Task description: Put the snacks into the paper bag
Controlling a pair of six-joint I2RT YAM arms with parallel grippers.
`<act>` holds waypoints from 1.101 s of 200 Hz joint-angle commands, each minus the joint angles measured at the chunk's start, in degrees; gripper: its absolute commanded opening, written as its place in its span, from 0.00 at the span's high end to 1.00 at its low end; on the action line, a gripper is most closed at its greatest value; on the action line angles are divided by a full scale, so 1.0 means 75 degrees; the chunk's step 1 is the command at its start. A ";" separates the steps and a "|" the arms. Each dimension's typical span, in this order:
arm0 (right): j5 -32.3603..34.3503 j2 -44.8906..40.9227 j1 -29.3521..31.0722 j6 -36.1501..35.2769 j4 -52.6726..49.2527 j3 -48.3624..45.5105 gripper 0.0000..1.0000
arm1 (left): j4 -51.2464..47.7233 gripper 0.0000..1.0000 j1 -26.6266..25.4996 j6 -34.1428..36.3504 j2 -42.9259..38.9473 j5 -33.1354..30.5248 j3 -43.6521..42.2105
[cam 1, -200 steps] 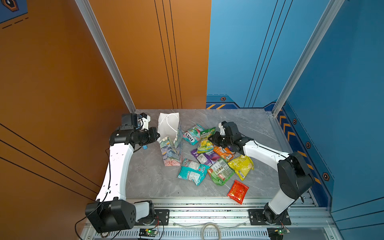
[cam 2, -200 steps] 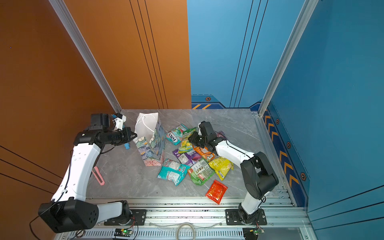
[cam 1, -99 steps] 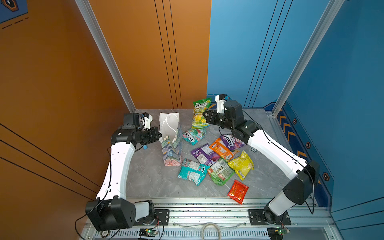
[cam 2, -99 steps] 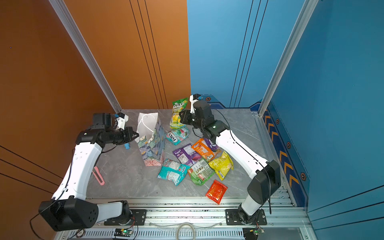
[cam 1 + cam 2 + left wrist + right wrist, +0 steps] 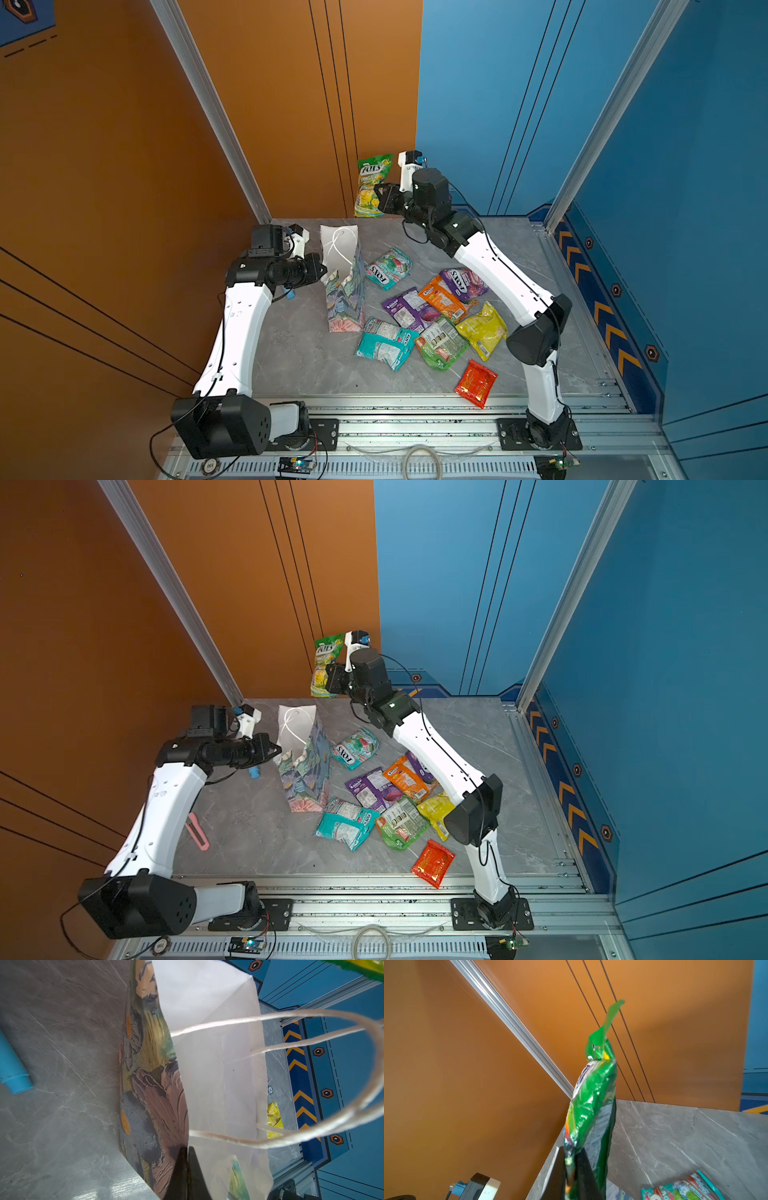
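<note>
The floral paper bag (image 5: 343, 286) (image 5: 303, 766) stands upright at the left of the table, mouth open and white inside (image 5: 207, 1064). My left gripper (image 5: 322, 270) (image 5: 276, 752) (image 5: 187, 1153) is shut on the bag's near rim. High above the table's back edge, my right gripper (image 5: 380, 199) (image 5: 330, 679) (image 5: 571, 1159) is shut on the right edge of a green FOX'S snack packet (image 5: 372, 187) (image 5: 326, 663) (image 5: 591, 1105). Several snacks lie right of the bag: teal (image 5: 388, 268), purple (image 5: 409, 307), orange (image 5: 444, 297), yellow (image 5: 484, 328), red (image 5: 476, 382).
A light-blue stick (image 5: 254, 773) (image 5: 12, 1068) lies on the table left of the bag, under my left arm. A pink strip (image 5: 197, 831) lies near the left wall. Orange and blue walls close in the back and sides.
My right arm has lifted the green packet out of the pile, up and toward the back wall. The left gripper has stayed on the bag's rim.
</note>
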 commanded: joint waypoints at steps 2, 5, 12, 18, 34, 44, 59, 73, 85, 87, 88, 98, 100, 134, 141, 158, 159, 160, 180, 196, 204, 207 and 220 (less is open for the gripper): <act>0.0322 0.0447 0.0237 -0.0219 0.0072 0.0911 1.00 | -0.0059 1.00 -0.0067 0.0211 0.0093 0.0147 0.0138; 0.0335 0.0504 0.0254 -0.0210 0.0127 0.0982 1.00 | -0.0059 1.00 -0.0069 0.0213 0.0098 0.0141 0.0142; 0.0358 0.0637 0.0327 -0.0204 0.0235 0.1115 1.00 | -0.0053 1.00 -0.0070 0.0218 0.0099 0.0144 0.0133; 0.0418 0.0741 0.0387 -0.0225 0.0297 0.1235 1.00 | -0.0056 1.00 -0.0072 0.0218 0.0104 0.0135 0.0133; 0.0566 0.1022 0.0554 -0.0294 0.0348 0.1609 1.00 | -0.0053 1.00 -0.0075 0.0230 0.0117 0.0138 0.0132; 0.0612 0.1148 0.0629 -0.0315 0.0361 0.1747 1.00 | -0.0058 1.00 -0.0080 0.0227 0.0117 0.0142 0.0132; 0.0732 0.1181 0.0724 -0.0364 0.0425 0.1775 1.00 | -0.0052 1.00 -0.0081 0.0223 0.0104 0.0146 0.0121; 0.0852 0.1176 0.0800 -0.0434 0.0419 0.1773 1.00 | -0.0049 1.00 -0.0081 0.0222 0.0104 0.0139 0.0109; 0.0955 0.1160 0.0860 -0.0501 0.0372 0.1769 1.00 | -0.0063 1.00 -0.0081 0.0215 0.0115 0.0138 0.0109; 0.0981 0.1153 0.0866 -0.0512 0.0357 0.1762 1.00 | -0.0057 1.00 -0.0089 0.0217 0.0115 0.0136 0.0109; 0.0993 0.1144 0.0868 -0.0522 0.0345 0.1764 1.00 | -0.0053 1.00 -0.0085 0.0218 0.0121 0.0136 0.0109; 0.1118 0.1112 0.0934 -0.0603 0.0267 0.1765 1.00 | -0.0054 1.00 -0.0084 0.0200 0.0127 0.0119 0.0121; 0.1150 0.1094 0.0938 -0.0620 0.0240 0.1766 1.00 | -0.0055 1.00 -0.0084 0.0187 0.0139 0.0108 0.0121; 0.1962 0.0808 0.1207 -0.1056 -0.0008 0.1549 1.00 | -0.0055 1.00 -0.0093 0.0107 0.0151 0.0053 0.0121; 0.2113 0.0686 0.1260 -0.1135 0.0041 0.1393 1.00 | -0.0059 1.00 -0.0081 0.0080 0.0144 0.0029 0.0121; 0.2448 0.0369 0.1386 -0.1358 0.0254 0.0884 1.00 | -0.0056 1.00 -0.0084 0.0043 0.0123 -0.0051 0.0121; 0.2471 0.0348 0.1391 -0.1367 0.0258 0.0845 1.00 | -0.0058 1.00 -0.0088 0.0037 0.0119 -0.0058 0.0115; 0.2482 0.0337 0.1393 -0.1383 0.0278 0.0814 1.00 | -0.0059 1.00 -0.0090 0.0039 0.0123 -0.0061 0.0112; 0.2725 0.0089 0.1477 -0.1518 0.0321 0.0461 1.00 | -0.0060 1.00 -0.0075 0.0009 0.0092 -0.0102 0.0109; 0.2751 -0.0007 0.1496 -0.1580 0.0148 0.0373 1.00 | -0.0042 1.00 -0.0057 -0.0048 0.0072 -0.0179 0.0110; 0.2826 -0.0070 0.1513 -0.1619 0.0027 0.0335 1.00 | -0.0026 1.00 -0.0040 -0.0091 0.0051 -0.0210 0.0099; 0.2831 -0.0086 0.1513 -0.1621 0.0010 0.0322 1.00 | 0.0001 1.00 -0.0035 -0.0102 0.0040 -0.0205 0.0092; 0.2907 -0.0155 0.1513 -0.1646 -0.0031 0.0121 1.00 | 0.0065 1.00 -0.0028 -0.0161 0.0008 -0.0193 0.0063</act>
